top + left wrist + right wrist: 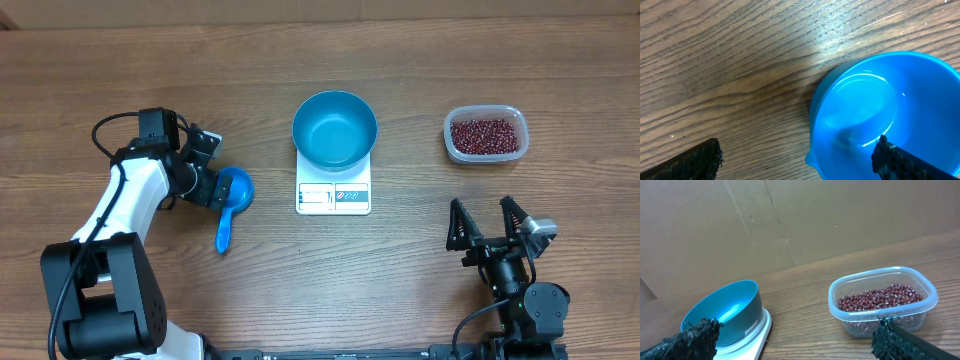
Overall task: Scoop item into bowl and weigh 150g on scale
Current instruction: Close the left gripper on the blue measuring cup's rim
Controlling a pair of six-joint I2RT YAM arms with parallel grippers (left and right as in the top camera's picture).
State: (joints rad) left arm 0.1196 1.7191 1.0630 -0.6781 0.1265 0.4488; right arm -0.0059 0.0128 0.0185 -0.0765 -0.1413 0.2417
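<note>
My left claw [799,150], wide open and empty, hovers over the scoop [233,190] at its cup, so I'd stay there to pinch its rim; rightward the bowl [334,128] sits empty on the scale [333,197], beans [486,135] fill the tub [448,140], and my right claw [482,208] gapes empty.

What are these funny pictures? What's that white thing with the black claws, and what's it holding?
It's a robot with two arms at a table. One picture looks down from above; the other two come from cameras on each wrist, so you see black fingers at the edges. The left gripper is open right by a blue scoop. The right gripper is open too. A blue bowl sits on a white scale, and a clear tub holds red beans. Nothing is held.
</note>
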